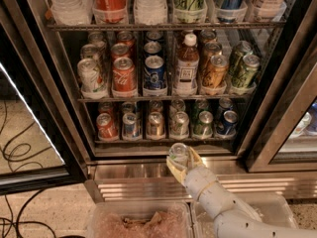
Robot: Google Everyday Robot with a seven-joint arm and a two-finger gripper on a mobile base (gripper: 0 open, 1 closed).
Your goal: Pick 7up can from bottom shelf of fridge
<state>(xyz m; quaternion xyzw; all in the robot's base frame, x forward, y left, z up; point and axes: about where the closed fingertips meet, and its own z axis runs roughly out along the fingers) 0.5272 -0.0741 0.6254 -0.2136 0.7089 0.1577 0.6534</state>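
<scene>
Camera view
Fridge [58, 78]: door open, three racks of drinks in sight, dark frames on both sides.
Bottom shelf [148, 140]: a thin dark rack with a front row of six short cans and more behind them.
Front row, left to right: red can [106, 127], pale blue can [131, 126], copper can [155, 124], silver can [180, 124], dark green can [203, 124], blue can [228, 123].
7up can [178, 154]: off the rack, just below and in front of the bottom shelf's front edge, under the silver can. It is roughly upright with its silver lid facing up, against the steel base.
Gripper [181, 158]: clenched on the 7up can, one yellowish finger [172, 169] low on the can's left side and the other on its right. It is in front of the fridge's lower edge, below the middle of the bottom shelf.
Arm [218, 205]: pale and jointed, entering from the lower right corner and slanting up and left to the gripper.
Steel base [133, 180]: ribbed and shiny, running under the bottom shelf.
Middle rack: a brown bottle [186, 66] near the centre, a red cola can [123, 76] and a blue cola can [154, 72] to its left.
Clear tub [138, 221]: at the lower edge, in front of the steel base, left of the arm.
Cables [15, 152]: looped on the floor at the left.
</scene>
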